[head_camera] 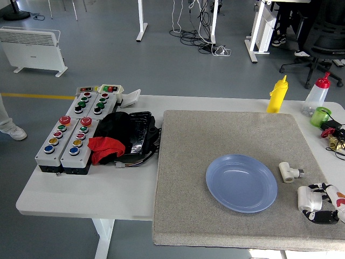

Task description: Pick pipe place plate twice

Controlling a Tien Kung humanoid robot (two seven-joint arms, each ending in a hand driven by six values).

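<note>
Round pale-blue plastic plate (241,183) sits empty on the grey felt mat (215,140) covering the right part of the white table (81,191). Right hand (323,202), black and white, is just right of the plate at the mat's edge, fingers wrapped around a white plastic pipe elbow (307,198). Second white pipe fitting (288,171) lies loose on the mat, right of the plate, just beyond the hand. Yellow squeeze bottle (278,94) and clear bottle with red cap (316,94) stand behind the plate, off the mat's far edge.
</note>
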